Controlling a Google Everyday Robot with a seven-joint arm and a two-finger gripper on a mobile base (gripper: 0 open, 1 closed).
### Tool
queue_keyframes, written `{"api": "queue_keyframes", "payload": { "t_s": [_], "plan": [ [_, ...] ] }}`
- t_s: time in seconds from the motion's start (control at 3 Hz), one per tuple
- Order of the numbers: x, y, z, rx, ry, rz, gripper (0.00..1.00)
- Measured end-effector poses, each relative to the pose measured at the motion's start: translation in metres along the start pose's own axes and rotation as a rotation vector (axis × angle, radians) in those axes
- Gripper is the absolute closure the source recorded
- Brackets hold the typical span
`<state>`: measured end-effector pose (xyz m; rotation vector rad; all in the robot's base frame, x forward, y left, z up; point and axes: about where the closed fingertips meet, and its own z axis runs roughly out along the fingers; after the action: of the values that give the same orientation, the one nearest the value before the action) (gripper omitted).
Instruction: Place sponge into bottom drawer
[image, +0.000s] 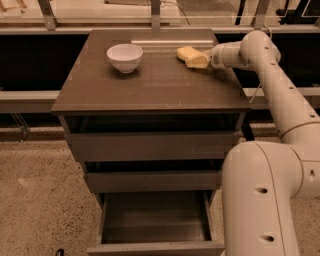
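The pale yellow sponge (185, 54) lies at the back right of the cabinet top (150, 85). My gripper (202, 60) reaches in from the right at the end of the white arm (260, 55) and meets the sponge's right end at top level. The bottom drawer (155, 220) is pulled out below the two wider drawers, and its dark box interior holds nothing that I can see.
A white bowl (125, 56) stands at the back left of the cabinet top. My large white arm base (265, 200) fills the lower right, next to the open drawer. A metal rail (150, 17) and posts run behind the cabinet. Speckled floor (35, 200) lies to the left.
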<state>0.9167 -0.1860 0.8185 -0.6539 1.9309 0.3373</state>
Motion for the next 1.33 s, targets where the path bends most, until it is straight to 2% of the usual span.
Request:
{"api": "queue_keyframes", "payload": {
  "t_s": [0.33,0.67,1.33],
  "plan": [
    [0.0,0.0,0.0,0.0,0.0,0.0,0.46],
    [-0.0005,0.0,-0.0002,0.0,0.0,0.0,0.49],
    [-0.0008,0.0,-0.0004,0.0,0.0,0.0,0.95]
  ]
}}
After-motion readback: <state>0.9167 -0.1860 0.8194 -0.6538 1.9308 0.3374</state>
